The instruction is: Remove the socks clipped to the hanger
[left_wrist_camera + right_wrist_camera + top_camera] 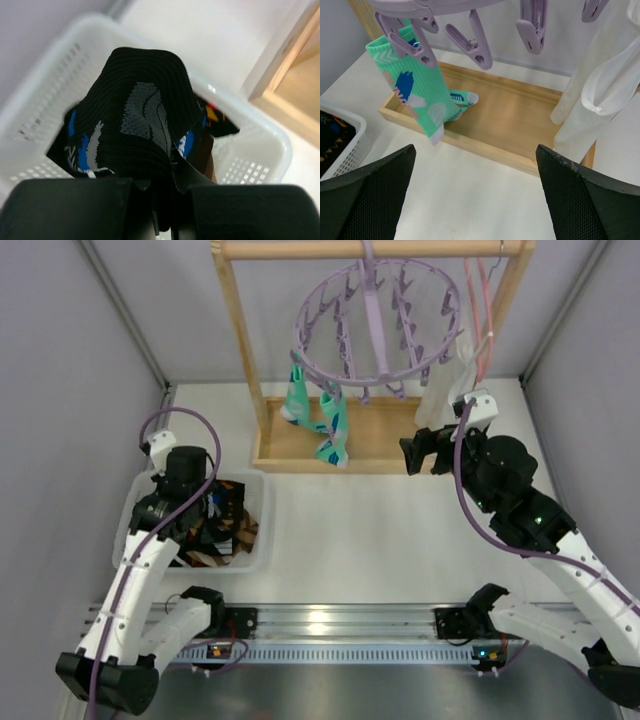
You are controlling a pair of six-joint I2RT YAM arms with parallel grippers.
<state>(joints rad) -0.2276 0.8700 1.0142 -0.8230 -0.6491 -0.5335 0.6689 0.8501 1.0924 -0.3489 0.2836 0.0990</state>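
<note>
Both arms share one build. The left arm [128, 585] and right arm [560, 555] have white tubular links, black joint housings and black bases. Small green lights [536, 506] glow on the right arm's black wrist housing. A lavender cable [180, 411] loops off each wrist. The right gripper [475, 150] has matte black, wedge-shaped fingers [365, 200] with a fine mesh texture. The left gripper [162, 189] has smooth black blocks.

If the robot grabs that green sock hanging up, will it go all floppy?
Probably floppy: the green sock hangs limp and bent from its clip. Likely light too, since one small clip pinching its cuff seems to hold it up.
</note>
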